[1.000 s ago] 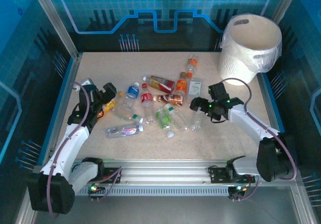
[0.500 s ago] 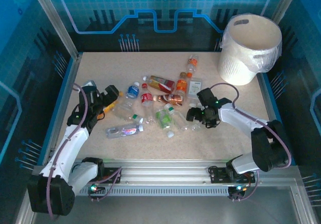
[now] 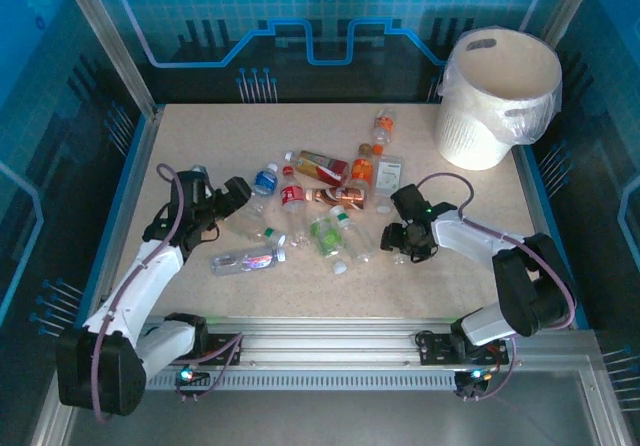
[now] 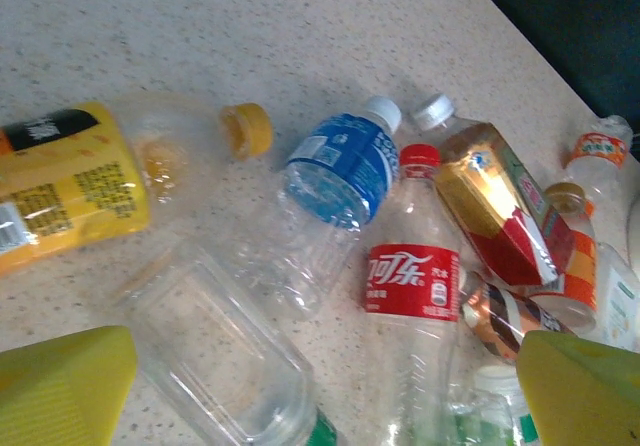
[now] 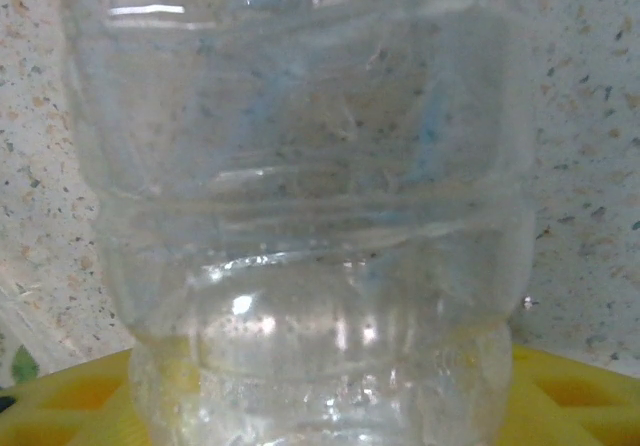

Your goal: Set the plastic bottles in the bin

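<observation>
Several plastic bottles (image 3: 322,206) lie scattered mid-table. The bin (image 3: 500,96), a white bag-lined bucket, stands at the far right corner. My left gripper (image 3: 236,194) hangs open at the pile's left edge. Between its yellow fingertips (image 4: 60,391) lie a clear green-capped bottle (image 4: 215,351) and a red-labelled cola bottle (image 4: 415,286). Beyond them lie a blue-labelled bottle (image 4: 340,171) and a yellow-labelled one (image 4: 70,181). My right gripper (image 3: 398,236) is low at the pile's right edge, closing. Its fingers straddle a clear unlabelled bottle (image 5: 310,196), and yellow pads (image 5: 580,406) show on both sides.
Blue rails edge the table (image 3: 200,136) on the left and right. An orange-capped bottle (image 3: 383,126) lies apart towards the back. A stretch of bare tabletop (image 3: 420,286) runs between the pile and the near edge.
The left gripper moved right, closer to the pile. The right gripper moved towards the near edge, dropping low over the clear bottle.
</observation>
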### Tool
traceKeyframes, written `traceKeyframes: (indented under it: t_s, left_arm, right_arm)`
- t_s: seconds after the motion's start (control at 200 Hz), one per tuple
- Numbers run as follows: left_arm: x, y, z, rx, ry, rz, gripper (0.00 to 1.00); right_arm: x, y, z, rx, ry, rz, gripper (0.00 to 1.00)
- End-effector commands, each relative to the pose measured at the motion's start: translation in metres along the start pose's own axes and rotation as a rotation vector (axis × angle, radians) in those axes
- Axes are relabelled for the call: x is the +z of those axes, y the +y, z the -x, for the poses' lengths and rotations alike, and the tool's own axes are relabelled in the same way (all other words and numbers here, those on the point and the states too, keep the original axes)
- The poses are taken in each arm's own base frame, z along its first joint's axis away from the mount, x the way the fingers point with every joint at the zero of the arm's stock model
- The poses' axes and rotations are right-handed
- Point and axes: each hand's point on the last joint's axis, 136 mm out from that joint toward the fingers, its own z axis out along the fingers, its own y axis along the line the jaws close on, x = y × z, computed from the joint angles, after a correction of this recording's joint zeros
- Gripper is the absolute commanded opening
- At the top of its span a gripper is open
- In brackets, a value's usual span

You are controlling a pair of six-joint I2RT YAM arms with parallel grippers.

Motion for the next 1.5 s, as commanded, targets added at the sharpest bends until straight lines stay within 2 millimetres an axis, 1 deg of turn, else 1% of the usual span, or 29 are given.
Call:
traceKeyframes:
  t_s: [0.0,0.145,0.27,0.42,0.49,0.535,0.595,0.76,0.885,0.905,0.92,1.05,1.101,1.126,1.251,1.286,1.331,1.401,1.496]
  left_arm:
    - [-0.002,-0.023,0.004,-0.015,-0.021,-0.076,0.99]
    - [-0.003,-0.044,0.001,0.018,-0.024,-0.135,0.99]
    - [-0.005,-0.059,-0.003,0.056,-0.010,-0.166,0.99]
    - [-0.003,-0.078,-0.011,0.079,0.056,-0.196,0.99]
    - [-0.002,-0.088,-0.016,0.078,0.094,-0.215,0.99]
    - [-0.001,-0.095,-0.019,0.082,0.117,-0.243,0.99]
    - [-0.001,-0.104,-0.021,0.088,0.134,-0.275,0.99]
    - [-0.003,-0.118,-0.021,0.077,0.130,-0.347,0.99]
    - [-0.003,-0.114,-0.017,0.065,0.100,-0.332,0.99]
    - [-0.004,-0.113,-0.015,0.063,0.094,-0.329,0.99]
    - [-0.004,-0.112,-0.015,0.062,0.091,-0.325,0.99]
    - [-0.005,-0.106,-0.012,0.058,0.074,-0.290,0.99]
    - [-0.005,-0.104,-0.012,0.058,0.074,-0.279,0.99]
    - [-0.005,-0.103,-0.012,0.058,0.072,-0.273,0.99]
    - [-0.004,-0.098,-0.012,0.054,0.071,-0.247,0.99]
    - [-0.004,-0.097,-0.012,0.051,0.069,-0.242,0.99]
    - [-0.004,-0.096,-0.012,0.049,0.068,-0.234,0.99]
    - [-0.004,-0.093,-0.013,0.047,0.070,-0.222,0.99]
    - [-0.004,-0.089,-0.014,0.047,0.075,-0.206,0.99]
  right_arm:
    - [-0.003,-0.006,0.003,-0.028,-0.037,-0.035,0.64]
    - [-0.005,-0.007,0.006,-0.035,-0.064,-0.038,0.60]
    - [-0.008,-0.014,0.006,-0.011,-0.085,-0.055,0.56]
    - [-0.019,-0.021,0.011,0.023,-0.153,-0.049,0.53]
    - [-0.027,-0.022,0.015,0.048,-0.187,-0.040,0.53]
    - [-0.037,-0.020,0.021,0.062,-0.224,-0.019,0.53]
    - [-0.054,-0.013,0.031,0.075,-0.293,0.034,0.52]
    - [-0.112,0.006,0.071,0.087,-0.484,0.161,0.49]
    - [-0.152,0.022,0.104,0.089,-0.575,0.286,0.47]
    - [-0.153,0.024,0.107,0.087,-0.573,0.301,0.47]
    - [-0.166,0.028,0.116,0.088,-0.601,0.326,0.47]
    - [-0.214,0.044,0.156,0.071,-0.688,0.445,0.47]
    - [-0.233,0.046,0.174,0.069,-0.732,0.472,0.47]
    - [-0.246,0.047,0.185,0.066,-0.760,0.490,0.47]
    - [-0.290,0.040,0.230,0.085,-0.863,0.509,0.47]
    - [-0.296,0.037,0.241,0.097,-0.882,0.506,0.47]
    - [-0.309,0.033,0.258,0.118,-0.919,0.512,0.47]
    - [-0.319,0.021,0.283,0.176,-0.959,0.506,0.47]
    - [-0.327,-0.004,0.315,0.302,-1.007,0.501,0.47]
